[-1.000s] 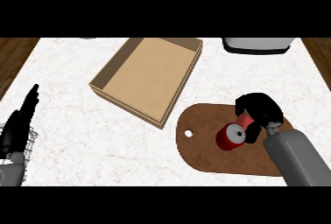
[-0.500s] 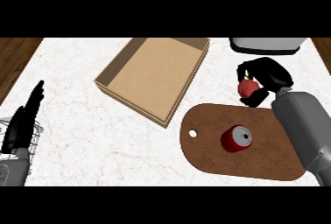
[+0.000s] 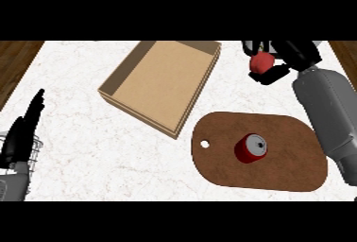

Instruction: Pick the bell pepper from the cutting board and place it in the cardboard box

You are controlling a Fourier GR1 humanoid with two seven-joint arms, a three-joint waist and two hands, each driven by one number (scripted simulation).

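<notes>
Pepper (image 3: 261, 62) is held in the right hand (image 3: 286, 59), fingers curled round it, up near the surface's far edge, right of the box (image 3: 159, 85) and clear of the board (image 3: 279, 142). It is not over the box.

Risks, judged from this pose:
- Only part of the pepper is seen between the fingers; how it is seated cannot be told, so a slip in the carry to the left is possible.
- The box's right wall lies between hand and opening; if the carry is too low, it could be clipped and the box shoved.
- If let go too soon, the pepper lands on the surface (image 3: 83, 156).

A red can (image 3: 251, 147) stands on the board. Left hand (image 3: 24, 130) rests at the left edge, fingers straight.
</notes>
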